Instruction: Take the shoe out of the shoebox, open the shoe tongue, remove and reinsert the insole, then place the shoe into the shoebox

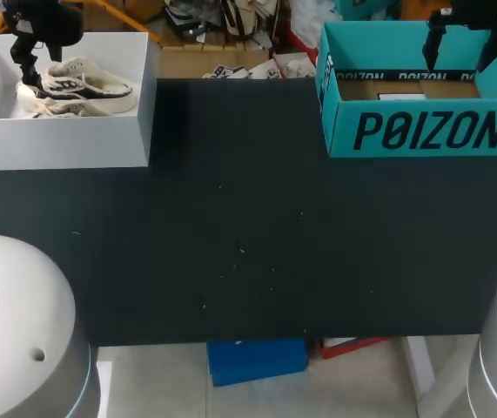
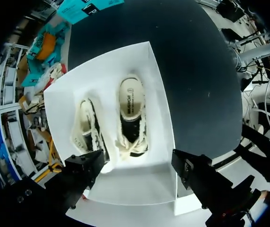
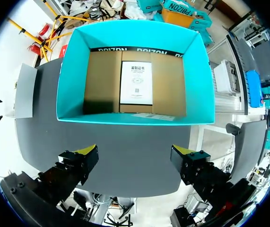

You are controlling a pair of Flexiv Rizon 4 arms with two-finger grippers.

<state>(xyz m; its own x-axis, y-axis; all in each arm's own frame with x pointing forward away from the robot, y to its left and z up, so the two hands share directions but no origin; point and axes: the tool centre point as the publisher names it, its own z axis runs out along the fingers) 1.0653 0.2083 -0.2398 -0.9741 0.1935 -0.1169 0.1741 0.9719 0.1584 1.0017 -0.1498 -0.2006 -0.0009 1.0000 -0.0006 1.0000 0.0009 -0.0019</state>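
Two cream-and-black sneakers lie in a white shoebox [image 1: 65,139] at the table's far left. In the left wrist view one shoe [image 2: 132,116] lies sole down with its opening up, and the second shoe [image 2: 87,130] lies beside it. My left gripper [image 2: 137,165] hangs open above the box, its fingers straddling the near end of the first shoe without touching it. In the head view that gripper [image 1: 39,65] hovers over the shoes [image 1: 87,87]. My right gripper [image 3: 135,158] stands open above the near wall of a teal box [image 3: 73,71], seen from overhead as the right gripper [image 1: 461,52].
The teal box [image 1: 422,131] at the far right has a brown cardboard floor with a white card [image 3: 136,82] lying on it. The dark tabletop [image 1: 248,244] stretches between and in front of both boxes.
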